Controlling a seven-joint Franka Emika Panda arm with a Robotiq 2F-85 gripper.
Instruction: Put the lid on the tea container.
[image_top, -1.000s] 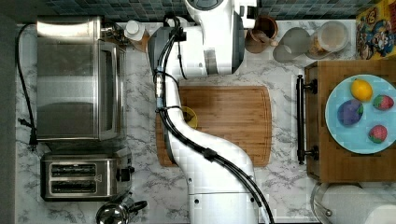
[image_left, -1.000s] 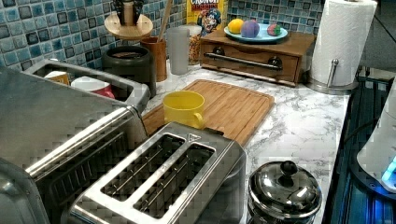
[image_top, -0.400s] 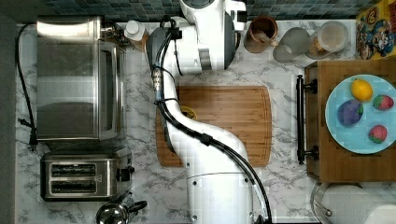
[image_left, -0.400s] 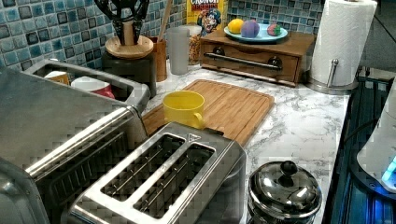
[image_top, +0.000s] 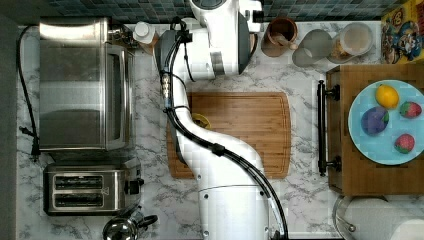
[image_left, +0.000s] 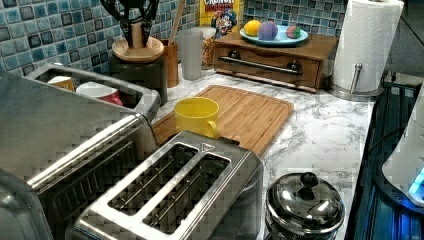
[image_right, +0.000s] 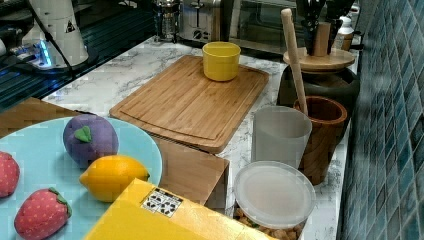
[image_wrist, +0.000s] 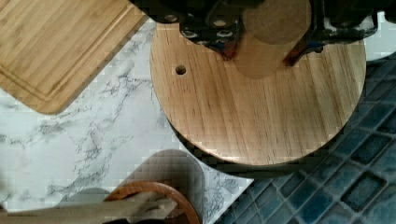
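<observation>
- The tea container (image_left: 139, 75), a dark round tin, stands at the back of the counter against the blue tiles, just beyond the far corner of the wooden cutting board (image_left: 235, 112).
- The lid (image_left: 137, 49), a round wooden disc with an upright knob at its centre, sits level right on top of the tin; in the wrist view a dark rim peeks out from under its edge on one side, so I judge it lies very slightly off centre, or is not quite seated.
- The gripper (image_left: 134, 27) comes straight down from above, its black fingers (image_wrist: 224, 35) clamped on either side of the lid's knob, which stands vertical.
- So what matters is straight down: tin under lid, lid under fingers, all on one upright line. The next move, I would guess, is a small press or simply letting go.
- Just beside the tin, away from the board, stands a brown wooden cup (image_right: 320, 135) with a wooden spoon (image_right: 293, 55) leaning in it, then a frosted tumbler (image_right: 280, 135).
- A yellow mug (image_left: 196, 116) stands on the board's near corner, well apart from the tin.
</observation>
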